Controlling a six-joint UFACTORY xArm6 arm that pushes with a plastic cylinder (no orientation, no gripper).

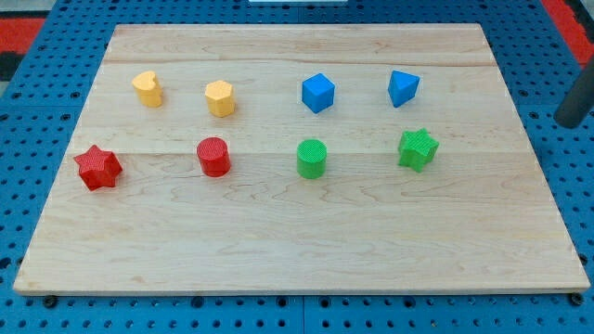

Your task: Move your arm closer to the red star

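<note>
Camera view is showing the wooden bench (pixel 297 250) laid out in two tidy rows, and I am reading it from the view's left. The red star (pixel 97 168) is sitting at the far left of the lower row, near the bench's left edge, with open wood all round it. Up and to its right are lying a yellow heart-like block (pixel 148 89) and a yellow hexagonal block (pixel 220 97). The red cylinder (pixel 214 156) is standing next in the lower row, then the green cylinder (pixel 312 158), with a blue cube (pixel 317 93) above. A blue block (pixel 403 88), possibly a wedge, and the green star (pixel 418 148) are closing the rows on the right. The even spacing is suggesting a starting layout, keeping each block reachable alone.

At the right edge, off the bench, a dark rod (pixel 577 97) is hanging; it is probably my arm, and my tip is in view, just beyond the bench's edge. A hand is fitted, but I cannot see whether it is released or clenched. I am seeing no writing or labels anywhere.
</note>
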